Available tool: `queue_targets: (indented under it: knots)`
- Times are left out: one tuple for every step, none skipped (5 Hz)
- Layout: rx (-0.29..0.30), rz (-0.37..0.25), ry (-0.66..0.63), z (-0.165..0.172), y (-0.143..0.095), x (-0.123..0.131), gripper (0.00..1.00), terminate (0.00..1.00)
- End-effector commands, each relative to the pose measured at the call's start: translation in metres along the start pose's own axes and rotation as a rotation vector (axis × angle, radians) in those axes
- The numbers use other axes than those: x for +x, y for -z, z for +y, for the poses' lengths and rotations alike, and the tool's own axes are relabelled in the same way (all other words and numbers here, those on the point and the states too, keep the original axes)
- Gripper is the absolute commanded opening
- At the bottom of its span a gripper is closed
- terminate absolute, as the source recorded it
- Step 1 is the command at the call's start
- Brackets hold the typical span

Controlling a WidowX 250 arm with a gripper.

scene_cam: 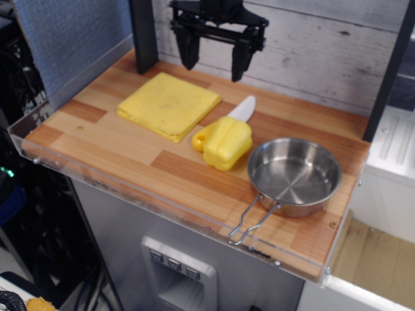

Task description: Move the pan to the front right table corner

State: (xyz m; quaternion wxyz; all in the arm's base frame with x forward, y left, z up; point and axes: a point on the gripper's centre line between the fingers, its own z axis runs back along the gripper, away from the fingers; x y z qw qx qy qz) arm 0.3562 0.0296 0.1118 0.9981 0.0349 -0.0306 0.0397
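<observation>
The shiny steel pan (295,175) sits on the wooden table near the front right table corner (324,249), upright and empty. Its wire-loop handle (251,219) points toward the front edge and reaches the clear plastic rim. A small brass screw (332,225) lies just right of the pan. My black gripper (214,63) hangs open and empty high at the back, above the far edge of the yellow cloth (168,104), well away from the pan.
A yellow plastic pepper (222,142) lies just left of the pan, with a white knife blade (243,109) sticking out behind it. A dark post (143,32) stands at the back left, another (388,71) at the right. A clear rim (168,207) edges the table front.
</observation>
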Motion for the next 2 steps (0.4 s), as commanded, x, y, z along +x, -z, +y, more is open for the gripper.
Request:
queue_targets:
  knots:
    - [0.024,-0.007,0.015,0.0112,-0.0023,0.0040,1.00,0.00]
    - [0.024,-0.007,0.015,0.0112,-0.0023,0.0040,1.00,1.00]
